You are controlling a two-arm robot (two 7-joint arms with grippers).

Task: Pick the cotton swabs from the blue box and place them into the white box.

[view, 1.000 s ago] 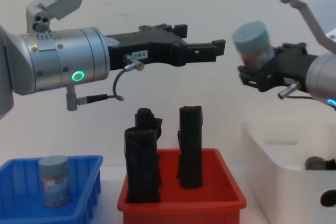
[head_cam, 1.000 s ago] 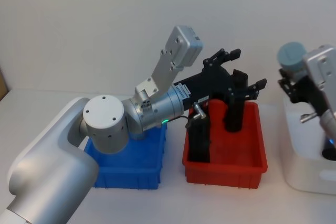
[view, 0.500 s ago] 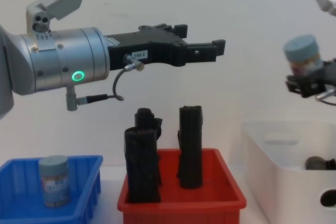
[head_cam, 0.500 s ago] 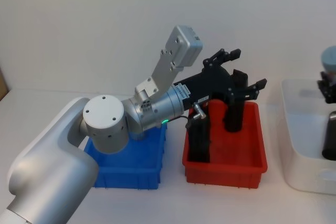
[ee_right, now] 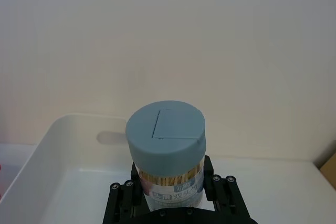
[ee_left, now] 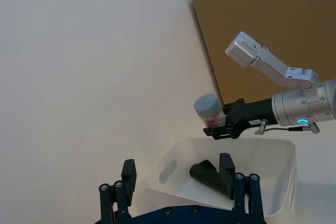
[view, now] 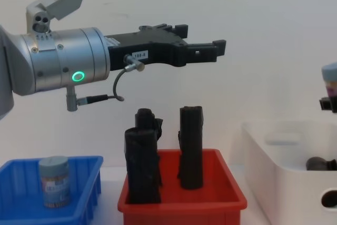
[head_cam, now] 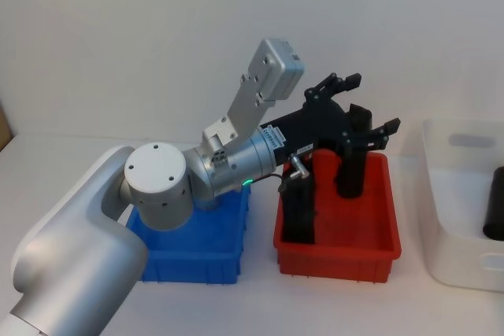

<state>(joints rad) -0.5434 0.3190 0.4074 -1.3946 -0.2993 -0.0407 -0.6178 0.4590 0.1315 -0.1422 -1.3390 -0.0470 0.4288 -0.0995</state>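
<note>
Cotton swabs, jar one (ee_right: 166, 153): grasped in the right gripper (ee_right: 168, 195), its black fingers clamped on the clear body just below the grey-blue lid. Jar upright, held in the air above the white box (ee_right: 63, 145); the left wrist view shows the same jar (ee_left: 209, 111) and right gripper (ee_left: 223, 127) raised over the tub's far side, not touching it. In the chest view this jar shows at the right edge (view: 330, 80), above the white box (view: 279, 162).

Cotton swabs, jar two (view: 54, 181): standing upright inside the blue box (view: 21, 204), at the desk's left end.

Left gripper (view: 202, 51): fingers spread apart, grasping nothing, held level in the air above the red bin (view: 181, 201). In the head view the left gripper (head_cam: 358, 112) sits over the red bin's far side (head_cam: 335, 253).

Red bin stands between the blue box (head_cam: 193, 253) and the white box (head_cam: 461, 226). Three black upright cylinders (view: 142, 164) stand in it. A dark cylinder (ee_left: 207, 174) lies inside the white box.
</note>
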